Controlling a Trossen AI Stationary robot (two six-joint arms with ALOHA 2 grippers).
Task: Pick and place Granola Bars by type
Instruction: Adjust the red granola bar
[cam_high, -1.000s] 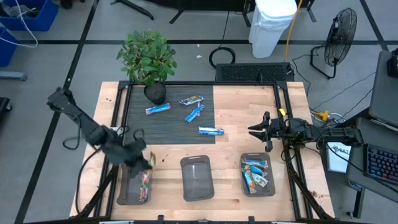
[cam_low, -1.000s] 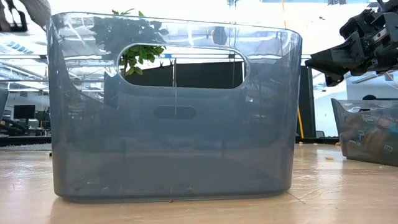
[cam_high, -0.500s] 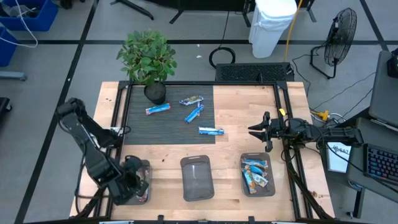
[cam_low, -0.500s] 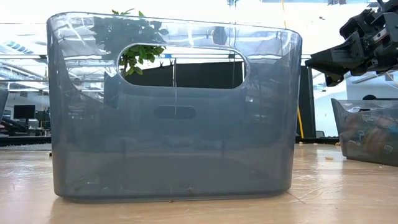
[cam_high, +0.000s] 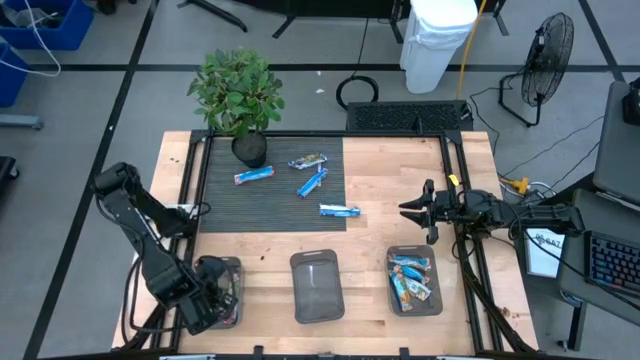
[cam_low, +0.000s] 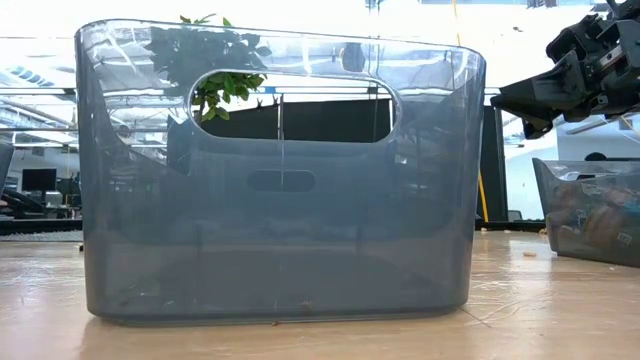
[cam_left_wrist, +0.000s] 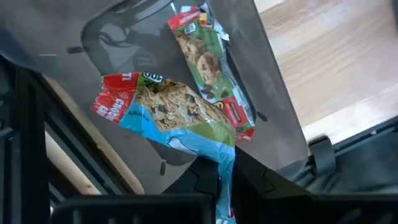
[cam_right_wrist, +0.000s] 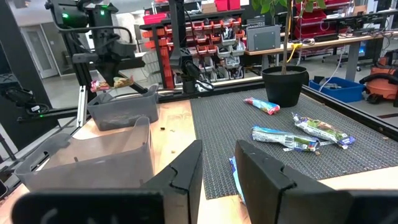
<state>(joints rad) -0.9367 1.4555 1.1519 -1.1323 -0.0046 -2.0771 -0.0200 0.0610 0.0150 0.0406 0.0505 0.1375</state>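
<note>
Tabletop bins (cam_high: 316, 287) with granola bars (cam_high: 412, 279)

Grey floor (cam_high: 90, 110), pedestal fan (cam_high: 546, 70), red-binned shelving (cam_right_wrist: 214, 37) beyond.

Tabletop (cam_high: 400, 215): you see pale wood planks with visible grain and a smooth, lightly sheened finish; mat (cam_high: 225, 205): dark, ribbed, matt; bins (cam_low: 280, 180): clear smoky plastic, glossy, with reflections on the walls; Granola Bars (cam_left_wrist: 168, 112): crinkled foil wrappers, shiny, printed red, green and blue; fingers (cam_right_wrist: 186, 171): dark matt plastic, as you see them in the right wrist view; plant pot (cam_high: 250, 150): dark, dull.
</note>
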